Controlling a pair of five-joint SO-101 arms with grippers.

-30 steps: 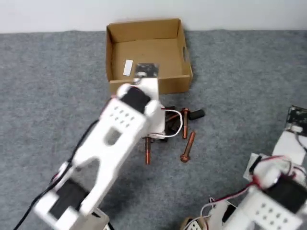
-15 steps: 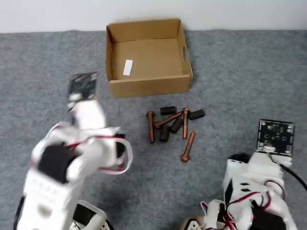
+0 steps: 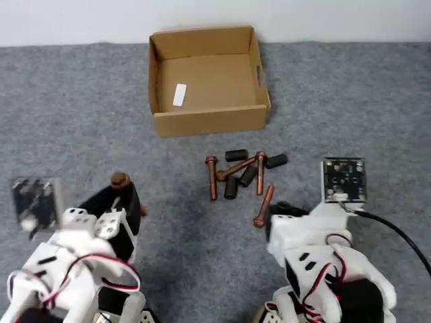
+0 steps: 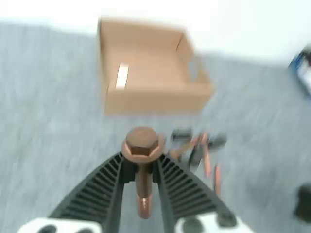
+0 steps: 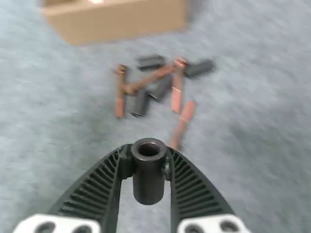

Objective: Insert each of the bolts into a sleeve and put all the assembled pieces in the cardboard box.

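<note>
My left gripper is shut on a copper bolt, head up, shank down between the fingers. In the high view it sits at the lower left with the bolt head on top. My right gripper is shut on an upright black sleeve, its bore facing up; in the high view it stands just right of the pile. Several loose bolts and black sleeves lie mixed on the carpet. The cardboard box stands open behind them.
Grey carpet covers the table. A small white label lies on the box floor. One bolt lies close to my right gripper. Bare carpet stretches between the two arms and left of the pile.
My left arm has pulled back from the pile to the lower left, carrying a bolt. My right arm has swung in from the right edge toward the pile with a sleeve.
</note>
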